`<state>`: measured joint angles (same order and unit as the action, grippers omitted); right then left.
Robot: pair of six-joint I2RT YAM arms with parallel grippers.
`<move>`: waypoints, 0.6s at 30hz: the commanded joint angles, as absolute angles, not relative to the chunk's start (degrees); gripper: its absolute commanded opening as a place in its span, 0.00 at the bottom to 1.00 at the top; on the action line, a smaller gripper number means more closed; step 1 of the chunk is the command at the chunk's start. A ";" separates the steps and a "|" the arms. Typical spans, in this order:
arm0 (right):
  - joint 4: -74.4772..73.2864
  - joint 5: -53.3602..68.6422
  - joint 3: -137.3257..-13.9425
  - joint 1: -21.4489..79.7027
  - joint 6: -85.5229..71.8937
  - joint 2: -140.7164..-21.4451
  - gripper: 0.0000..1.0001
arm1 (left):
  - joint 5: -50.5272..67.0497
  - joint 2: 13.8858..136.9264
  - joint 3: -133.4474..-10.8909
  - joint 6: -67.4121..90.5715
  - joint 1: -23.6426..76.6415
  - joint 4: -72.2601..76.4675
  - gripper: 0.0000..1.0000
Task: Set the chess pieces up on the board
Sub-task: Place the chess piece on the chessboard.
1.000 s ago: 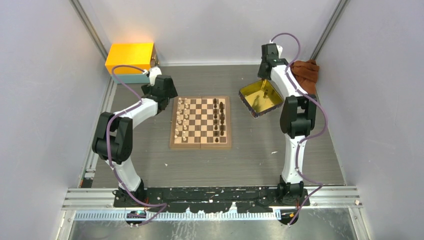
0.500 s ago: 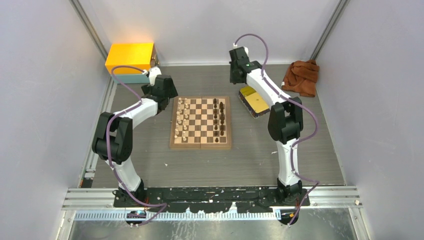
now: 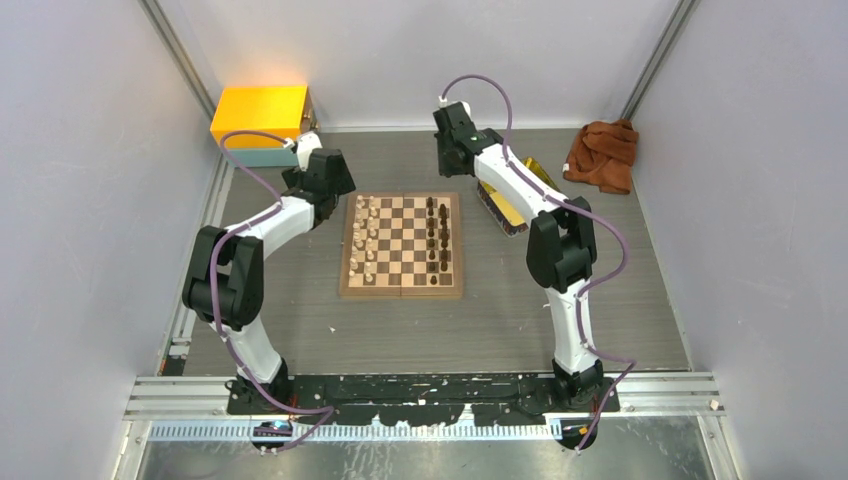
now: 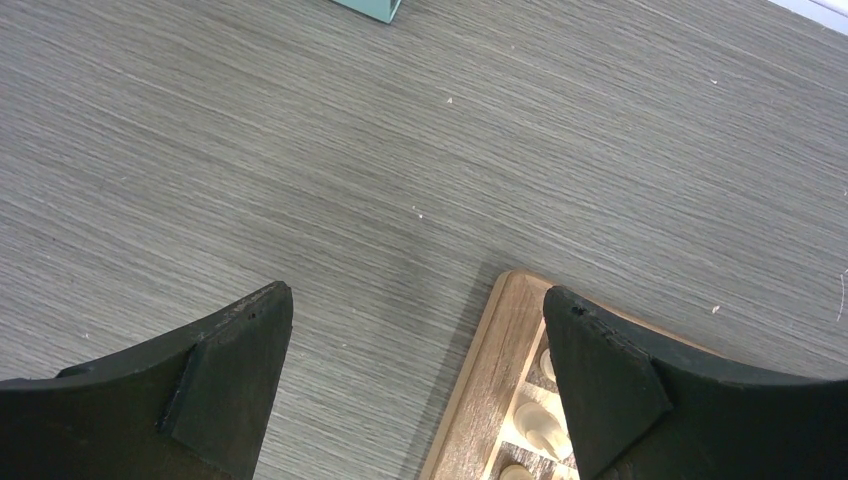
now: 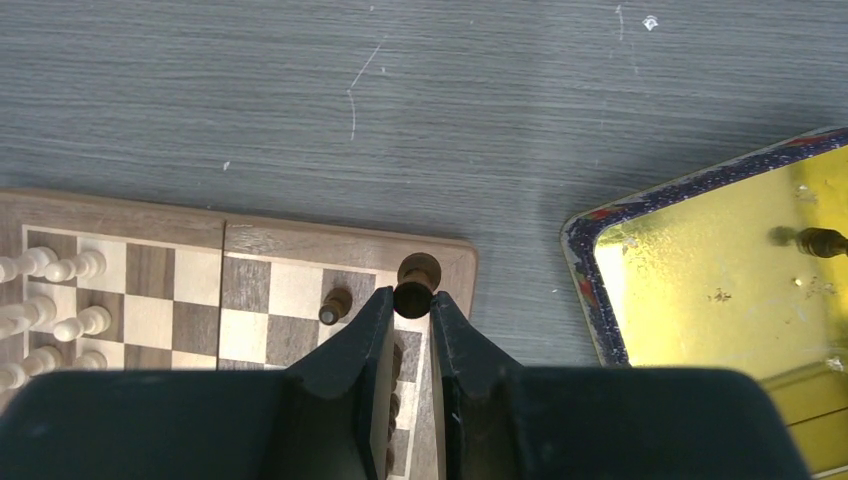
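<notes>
The board [image 3: 405, 242] lies mid-table, with cream chess pieces [image 3: 365, 240] lined along its left side and dark ones [image 3: 437, 240] along its right. My right gripper [image 5: 411, 300] is shut on a dark chess piece [image 5: 415, 290], holding it upright over the board's far right corner [image 5: 455, 262]. A dark pawn [image 5: 335, 305] stands one square to the left. My left gripper [image 4: 415, 310] hangs open and empty over the board's far left corner [image 4: 495, 350], with cream pieces [image 4: 540, 420] beside its right finger.
A yellow tray [image 5: 600, 250] sits right of the board, a dark piece [image 5: 815, 240] lying in it. A yellow box [image 3: 260, 115] stands at the back left and a brown cloth [image 3: 602, 150] at the back right.
My right arm has swung left from above the tray to the board's far right corner, carrying the dark piece. The left arm has not moved.
</notes>
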<state>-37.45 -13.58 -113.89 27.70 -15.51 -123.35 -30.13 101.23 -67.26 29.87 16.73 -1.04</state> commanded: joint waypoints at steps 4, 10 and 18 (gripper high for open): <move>-37.09 -12.84 -113.64 29.24 -15.71 -122.21 0.01 | -30.41 98.04 -67.90 30.80 16.26 1.30 0.96; -37.96 -12.24 -112.72 30.12 -16.30 -122.62 0.01 | -30.24 98.00 -67.77 31.00 16.26 1.25 0.96; -38.11 -11.01 -111.27 30.32 -17.11 -122.94 0.01 | -30.15 97.83 -67.33 31.21 16.26 1.25 0.95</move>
<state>-39.05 -11.88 -111.53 29.95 -16.34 -123.37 -29.89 101.21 -67.26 30.13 16.73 -1.04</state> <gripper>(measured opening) 0.227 0.956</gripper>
